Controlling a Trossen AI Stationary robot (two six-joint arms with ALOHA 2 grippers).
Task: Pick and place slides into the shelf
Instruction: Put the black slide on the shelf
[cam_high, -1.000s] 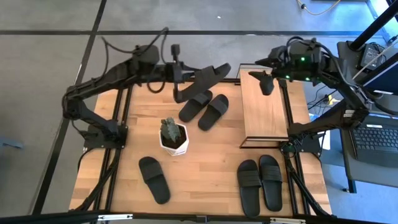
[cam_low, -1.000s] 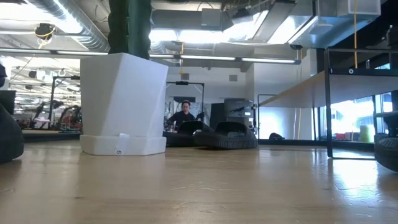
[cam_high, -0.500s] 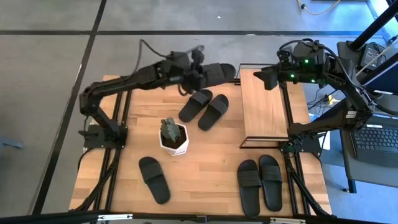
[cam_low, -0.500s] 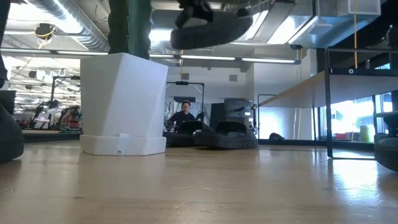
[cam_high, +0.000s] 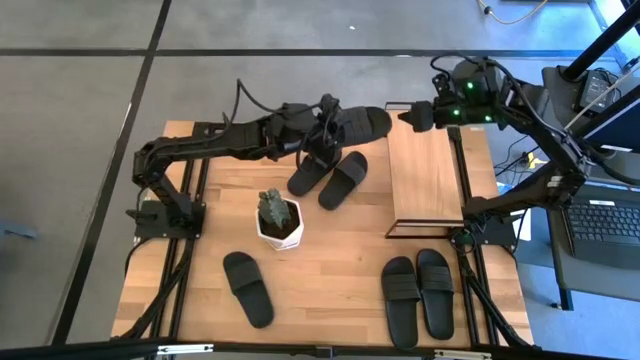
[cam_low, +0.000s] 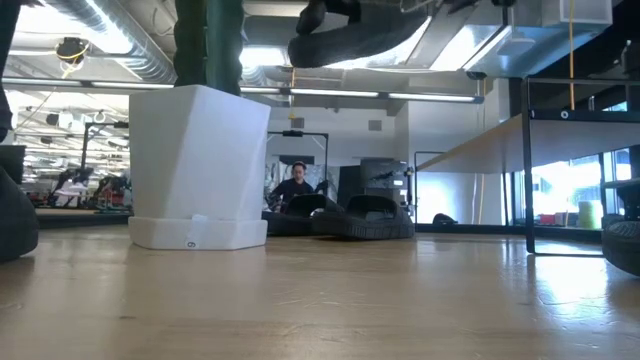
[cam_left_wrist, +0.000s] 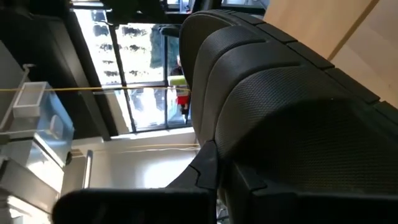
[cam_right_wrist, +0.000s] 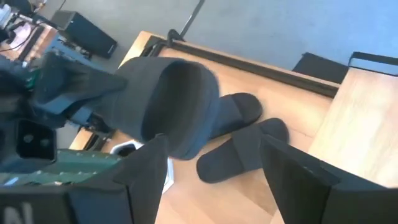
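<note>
My left gripper (cam_high: 328, 128) is shut on a black slide (cam_high: 358, 124) held high over the table's far side, left of the shelf (cam_high: 425, 175). The slide also shows in the low view (cam_low: 350, 35) and fills the left wrist view (cam_left_wrist: 280, 112). My right gripper (cam_high: 413, 116) is open over the shelf's far left corner and points toward the slide's free end (cam_right_wrist: 174, 112), apart from it. A pair of slides (cam_high: 328, 174) lies on their soles below the held one. A single slide (cam_high: 247, 288) and another pair (cam_high: 417, 296) lie near the front. My left gripper holds the slide by its end toward the table's left (cam_high: 335, 127), coming at it from the left. One finger (cam_left_wrist: 208, 168) lies against the slide's side; the slide hides the rest. The slide is lifted clear, roughly level, its free end toward the shelf.
A white pot with a small cactus (cam_high: 278, 220) stands mid-table; it also shows in the low view (cam_low: 198, 165). The shelf's black frame (cam_low: 527, 165) stands at the right. A laptop (cam_high: 605, 225) sits beyond the table's right edge. A person sits far off in the room (cam_low: 293, 185).
My left gripper has gone toward the table's right edge with the slide, which stays lifted clear and now reaches close to the shelf's far left corner. My right gripper has turned from pointing down over the shelf to pointing left.
</note>
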